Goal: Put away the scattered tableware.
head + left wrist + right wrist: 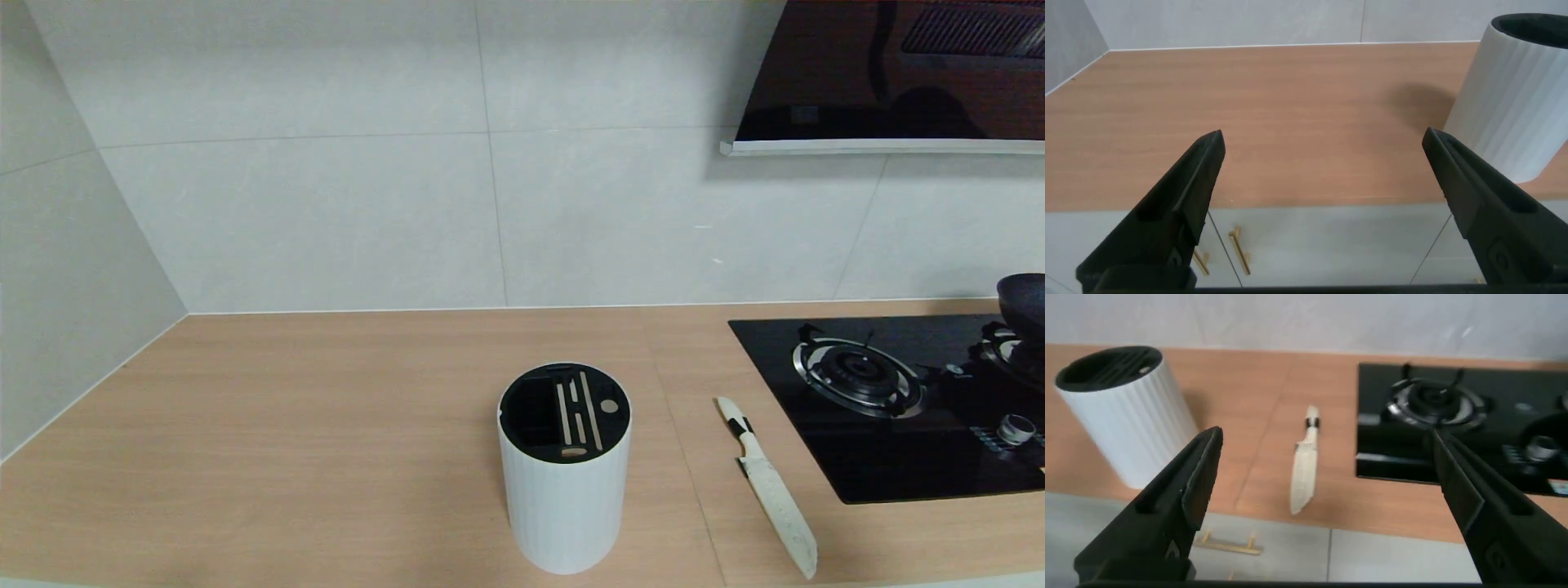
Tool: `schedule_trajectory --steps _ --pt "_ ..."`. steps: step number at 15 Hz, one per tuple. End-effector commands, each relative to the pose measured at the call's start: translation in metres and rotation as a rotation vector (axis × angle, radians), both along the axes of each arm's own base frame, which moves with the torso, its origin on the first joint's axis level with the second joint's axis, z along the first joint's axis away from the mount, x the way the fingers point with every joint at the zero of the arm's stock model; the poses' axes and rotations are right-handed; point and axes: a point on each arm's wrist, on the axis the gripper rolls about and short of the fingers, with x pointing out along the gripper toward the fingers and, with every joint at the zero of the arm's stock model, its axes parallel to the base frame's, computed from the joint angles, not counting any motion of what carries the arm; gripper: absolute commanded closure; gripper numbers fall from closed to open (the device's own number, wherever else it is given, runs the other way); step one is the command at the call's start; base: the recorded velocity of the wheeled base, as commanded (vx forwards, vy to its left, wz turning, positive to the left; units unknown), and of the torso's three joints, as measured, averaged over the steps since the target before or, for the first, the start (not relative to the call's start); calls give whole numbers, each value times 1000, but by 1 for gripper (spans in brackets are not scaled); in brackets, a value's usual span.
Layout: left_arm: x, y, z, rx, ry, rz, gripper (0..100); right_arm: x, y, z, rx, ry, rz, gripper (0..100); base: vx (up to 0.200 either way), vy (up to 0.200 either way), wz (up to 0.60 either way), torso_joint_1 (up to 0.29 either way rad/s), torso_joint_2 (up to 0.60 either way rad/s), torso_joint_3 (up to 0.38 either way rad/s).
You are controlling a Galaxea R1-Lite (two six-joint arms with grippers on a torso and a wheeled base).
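A white ribbed knife holder [565, 469] with a black slotted top stands upright near the front of the wooden counter [326, 425]. A white knife [767, 483] with a speckled blade lies flat on the counter between the holder and the stove, blade toward the front edge. My left gripper [1323, 147] is open, held off the counter's front edge, with the holder [1515, 98] to one side. My right gripper [1323, 445] is open too, in front of the counter edge, with the knife [1305, 461] and the holder [1127, 408] beyond it. Nothing is between either pair of fingers.
A black gas stove [898, 400] with burners and a knob takes up the counter's right side, with a dark pot [1024, 302] at the far right. A range hood [890, 82] hangs above. Tiled walls close off the back and left. Cabinet handles [1239, 249] show below the counter.
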Motion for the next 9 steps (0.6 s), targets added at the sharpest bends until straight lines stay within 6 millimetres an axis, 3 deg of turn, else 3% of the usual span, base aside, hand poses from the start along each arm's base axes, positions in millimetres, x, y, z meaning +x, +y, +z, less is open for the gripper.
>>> schedule_trajectory --steps 1,3,4,5,9 --pt "0 0 0 0 0 0 0 57 10 27 -6 129 102 0 0 0 0 0 0 0" --pt "0 0 0 0 0 0 0 79 20 35 -1 163 171 0 0 0 0 0 0 0" --pt "0 0 0 0 2 -2 0 80 21 35 -2 168 175 0 0 0 0 0 0 0" --pt "0 0 0 0 2 1 0 103 29 38 -11 220 201 0 0 0 0 0 0 0" --pt "0 0 0 0 2 0 0 158 44 33 -20 269 205 0 0 0 0 0 0 0"
